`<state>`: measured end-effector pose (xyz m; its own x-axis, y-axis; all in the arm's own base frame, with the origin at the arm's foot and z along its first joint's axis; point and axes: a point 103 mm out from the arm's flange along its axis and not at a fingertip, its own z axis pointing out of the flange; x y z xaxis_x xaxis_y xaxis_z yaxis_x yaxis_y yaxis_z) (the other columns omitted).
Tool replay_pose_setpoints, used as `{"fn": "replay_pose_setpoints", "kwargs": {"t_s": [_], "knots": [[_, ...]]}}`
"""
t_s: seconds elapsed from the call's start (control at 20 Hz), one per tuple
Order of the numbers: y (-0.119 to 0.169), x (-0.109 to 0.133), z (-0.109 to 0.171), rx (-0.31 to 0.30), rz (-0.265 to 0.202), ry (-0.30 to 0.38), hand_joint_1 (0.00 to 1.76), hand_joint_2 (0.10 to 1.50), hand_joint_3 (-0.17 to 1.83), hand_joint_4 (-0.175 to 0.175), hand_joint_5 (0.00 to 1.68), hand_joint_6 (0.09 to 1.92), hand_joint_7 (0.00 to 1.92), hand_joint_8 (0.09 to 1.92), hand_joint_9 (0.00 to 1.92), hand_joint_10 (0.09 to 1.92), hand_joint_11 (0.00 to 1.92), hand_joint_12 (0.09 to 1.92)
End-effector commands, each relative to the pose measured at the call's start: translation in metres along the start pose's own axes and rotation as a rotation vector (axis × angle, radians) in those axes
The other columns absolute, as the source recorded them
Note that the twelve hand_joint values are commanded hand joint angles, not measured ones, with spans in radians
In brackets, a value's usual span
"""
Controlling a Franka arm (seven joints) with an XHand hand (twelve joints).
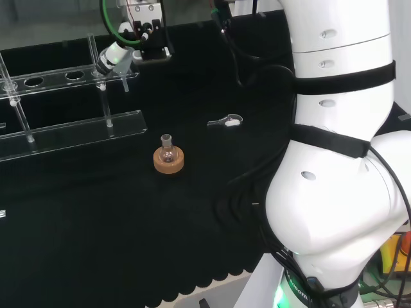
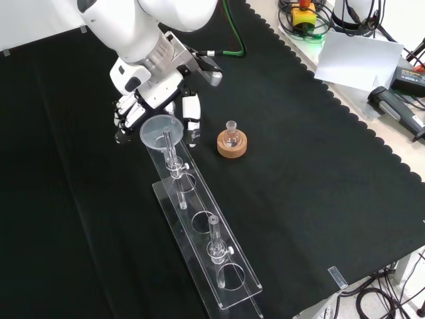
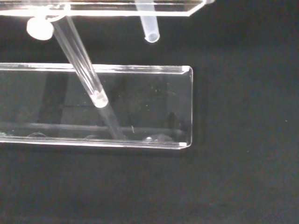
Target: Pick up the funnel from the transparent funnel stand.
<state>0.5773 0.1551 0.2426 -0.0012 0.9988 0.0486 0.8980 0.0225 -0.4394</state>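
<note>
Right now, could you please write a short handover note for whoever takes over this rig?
Hand: at the far end of the transparent funnel stand in the front view, fingers curled beside the funnel; whether they touch it cannot be told.
Funnel: seated in the stand's end hole, stem hanging down through the upper plate.
Nearby: a small flask on a cork ring, to the right of the funnel in the front view.
Done: approach to the funnel.
Left: grasp the funnel and lift it out of the stand.
</note>
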Motion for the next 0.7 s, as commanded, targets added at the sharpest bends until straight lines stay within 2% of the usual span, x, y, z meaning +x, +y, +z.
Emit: {"fn": "replay_pose_setpoints", "kwargs": {"t_s": [0.05, 0.7], "knots": [[0.0000, -0.0026, 0.0013, 0.006, 0.016, 0.001, 0.48, 0.73, 0.01, -0.078, 0.11, 0.09, 0.32, 0.56, 0.03, 0.85, 0.00, 0.65], [0.0000, -0.0020, 0.0055, -0.013, 0.019, 0.000, 0.50, 0.74, 0.01, -0.059, 0.30, 0.09, 0.49, 0.53, 0.16, 0.82, 0.00, 0.84]]}}
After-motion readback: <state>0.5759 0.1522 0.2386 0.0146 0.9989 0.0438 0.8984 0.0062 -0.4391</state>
